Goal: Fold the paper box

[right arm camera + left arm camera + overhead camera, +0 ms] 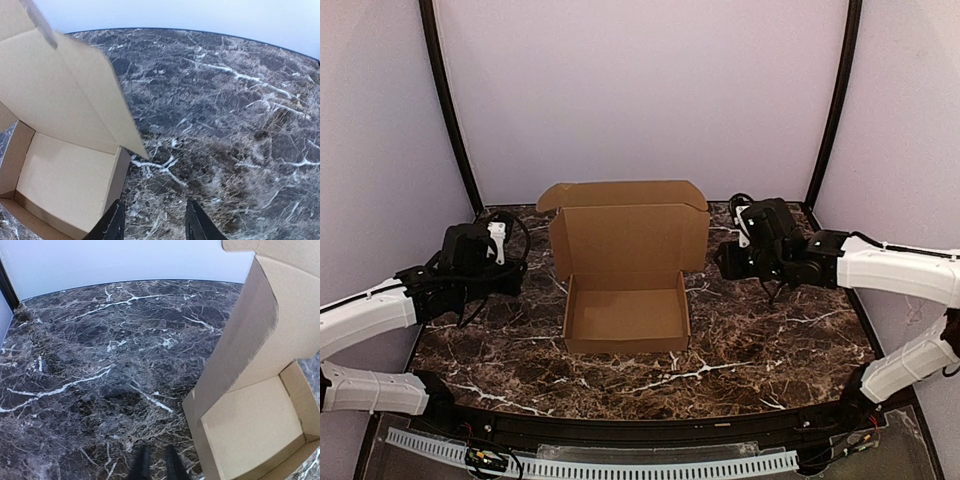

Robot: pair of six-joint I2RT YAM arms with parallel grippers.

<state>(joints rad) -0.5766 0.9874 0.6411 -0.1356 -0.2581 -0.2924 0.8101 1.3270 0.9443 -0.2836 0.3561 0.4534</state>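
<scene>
The paper box [625, 318] of plain brown cardboard sits mid-table as a shallow open tray. Its lid [630, 240] stands upright behind the tray, with a top flap [620, 194] bent back. In the left wrist view the paper box [255, 425] lies to the right of my left gripper [157, 466], whose fingers are drawn almost together over bare marble with nothing between them. My left gripper [512, 272] hovers left of the box, apart from it. My right gripper [154, 222] is open and empty, its left finger [112, 225] close beside the paper box's [65, 175] right wall. From above, my right gripper [724, 260] is just right of the lid.
The table [770, 340] is dark marble with white veins, enclosed by pale walls and two black corner posts [450, 110]. A perforated white cable strip [620, 466] runs along the near edge by the arm bases.
</scene>
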